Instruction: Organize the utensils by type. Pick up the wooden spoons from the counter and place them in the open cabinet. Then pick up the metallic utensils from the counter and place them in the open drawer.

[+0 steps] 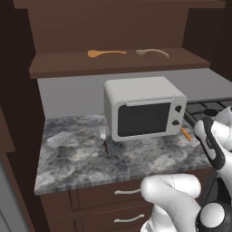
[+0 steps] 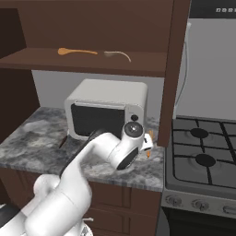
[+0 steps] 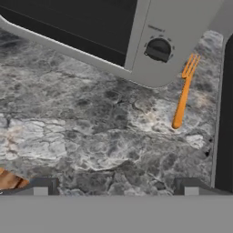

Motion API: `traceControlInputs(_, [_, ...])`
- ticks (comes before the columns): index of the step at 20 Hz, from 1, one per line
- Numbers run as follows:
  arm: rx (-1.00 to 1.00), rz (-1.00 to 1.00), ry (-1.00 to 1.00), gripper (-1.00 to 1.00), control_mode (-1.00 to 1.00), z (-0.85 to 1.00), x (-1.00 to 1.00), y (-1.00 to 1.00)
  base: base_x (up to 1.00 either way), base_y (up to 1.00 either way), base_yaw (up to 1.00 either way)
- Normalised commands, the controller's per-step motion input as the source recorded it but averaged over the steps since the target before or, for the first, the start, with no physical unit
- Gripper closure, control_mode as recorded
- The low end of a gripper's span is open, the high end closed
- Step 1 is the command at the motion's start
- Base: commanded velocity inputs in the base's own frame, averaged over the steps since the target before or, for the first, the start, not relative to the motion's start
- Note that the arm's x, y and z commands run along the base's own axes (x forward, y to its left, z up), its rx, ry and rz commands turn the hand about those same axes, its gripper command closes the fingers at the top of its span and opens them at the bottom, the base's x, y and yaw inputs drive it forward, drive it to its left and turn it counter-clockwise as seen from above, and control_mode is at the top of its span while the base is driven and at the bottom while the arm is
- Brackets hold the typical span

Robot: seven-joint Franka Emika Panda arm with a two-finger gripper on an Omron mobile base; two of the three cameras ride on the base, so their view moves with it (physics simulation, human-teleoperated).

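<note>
Hand view: orange fork [image 3: 184,93] on counter [image 3: 82,136], ahead-right of open gripper [image 3: 116,185].

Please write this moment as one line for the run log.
wooden spoons: both on cabinet shelf | claw: open, empty, above counter | orange fork: on counter beside microwave | brown-handled fork: on counter

White arm [image 2: 87,161] bent low and forward, wrist down, jaws wide apart

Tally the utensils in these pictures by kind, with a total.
Wooden spoons on the dark brown cabinet shelf: 2, orange-tan spoon and pale beige spoon
Forks on the grey marbled counter: 2, dark-handled fork and orange fork
Total: 4
</note>
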Motion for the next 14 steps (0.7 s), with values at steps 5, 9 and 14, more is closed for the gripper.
traceControlInputs(5, [0.07,0.05,0.03,-1.0,-1.0,-0.02,0.48,-0.04,0.0,0.0,0.0])
traceControlInputs(9, [0.01,0.0,0.18,-1.0,-1.0,-0.19,0.27,-0.01,0.0,0.0,0.0])
traceControlInputs(14, [0.01,0.0,0.1,-1.0,-1.0,-0.12,0.32,-0.14,0.0,0.0,0.0])
